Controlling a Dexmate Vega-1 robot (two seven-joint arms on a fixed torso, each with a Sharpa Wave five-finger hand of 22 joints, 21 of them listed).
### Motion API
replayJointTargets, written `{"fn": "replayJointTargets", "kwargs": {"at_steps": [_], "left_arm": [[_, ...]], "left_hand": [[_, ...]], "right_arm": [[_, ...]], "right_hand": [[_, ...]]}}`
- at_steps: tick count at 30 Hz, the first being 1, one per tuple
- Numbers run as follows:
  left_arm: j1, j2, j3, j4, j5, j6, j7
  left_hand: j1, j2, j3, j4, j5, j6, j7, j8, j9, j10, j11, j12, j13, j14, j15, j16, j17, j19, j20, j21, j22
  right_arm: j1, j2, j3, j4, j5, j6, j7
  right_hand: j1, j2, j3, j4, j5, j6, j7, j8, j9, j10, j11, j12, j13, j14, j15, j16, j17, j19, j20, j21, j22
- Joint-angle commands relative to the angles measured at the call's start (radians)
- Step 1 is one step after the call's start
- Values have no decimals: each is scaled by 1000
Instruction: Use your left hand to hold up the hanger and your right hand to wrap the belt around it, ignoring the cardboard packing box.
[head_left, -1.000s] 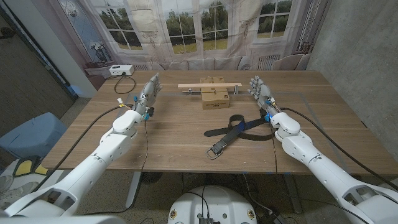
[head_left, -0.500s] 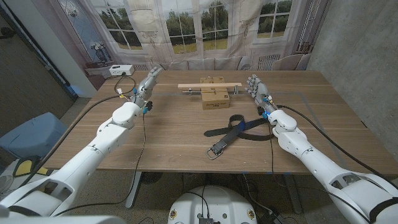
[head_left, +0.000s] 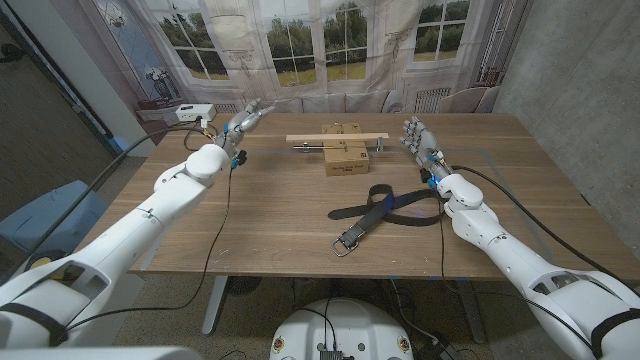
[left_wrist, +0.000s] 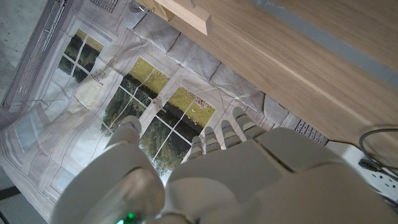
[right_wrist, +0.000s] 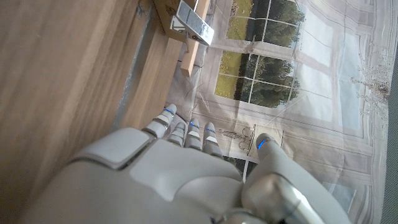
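A wooden table (head_left: 300, 215) fills the head view, seen from above. At its far middle, toward 12 o'clock, sits a closed cardboard packing box (head_left: 345, 158); its contents cannot be seen. A wooden hanger (head_left: 337, 139) lies across the top of the box, its bar running side to side, with metal clips at both ends. Nearer the robot, at about 5 o'clock from the box, a dark belt (head_left: 385, 207) lies loosely looped on the table, its metal buckle (head_left: 345, 244) at the end closest to the robot.

The left hand (head_left: 243, 121) is raised near the table's far left edge, at 9 o'clock from the hanger, fingers spread and holding nothing. The right hand (head_left: 420, 140) stands at 3 o'clock from the hanger, just beyond the belt, fingers apart and also holding nothing.

Bare wood lies between each hand and the box, and along the near edge on both sides of the belt.
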Motion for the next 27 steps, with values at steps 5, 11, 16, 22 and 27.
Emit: {"fn": "replayJointTargets", "kwargs": {"at_steps": [5,11,16,22,27], "left_arm": [[-146,66,124,-50,152,160,-85],[-200,78,175,-71,210,222,-135],[-253,83,225,-90,272,280,-178],[-317,79,280,-97,334,327,-239],[-377,71,331,-97,392,358,-301]], "left_hand": [[32,-5,2,-23,-1,44,14,9,4,36,-5,8,2,40,-2,8,2,25,-2,3,1],[48,-4,6,-33,-1,62,19,10,4,54,-9,10,2,62,-8,8,2,41,3,3,1],[86,-8,11,-50,0,126,21,20,5,110,-12,19,3,101,-26,6,2,67,16,0,2],[143,-20,14,-60,2,215,31,32,8,198,-13,34,6,180,-35,12,3,126,19,3,3],[199,-37,11,-61,5,316,34,47,11,289,-15,49,8,260,-47,18,4,173,26,2,3]], "right_arm": [[-24,-65,-17,-96,-110,27,-72],[-29,-73,-19,-112,-119,47,-71],[-39,-84,-17,-129,-124,58,-71],[-52,-90,-11,-141,-112,63,-67],[-62,-95,-5,-148,-103,70,-63]], "right_hand": [[10,0,7,-8,6,12,-6,7,3,13,9,10,5,1,2,7,2,6,3,4,4],[11,0,6,-10,6,15,-6,7,3,16,6,11,5,3,2,7,2,8,4,4,4],[12,0,6,-11,6,16,-6,7,3,19,6,11,5,5,2,8,2,10,4,5,4],[12,-1,6,-12,6,18,-6,7,3,22,5,12,5,10,0,9,2,11,3,5,4],[12,-1,5,-12,6,18,-6,6,3,26,5,13,5,12,1,10,2,12,4,5,4]]}}
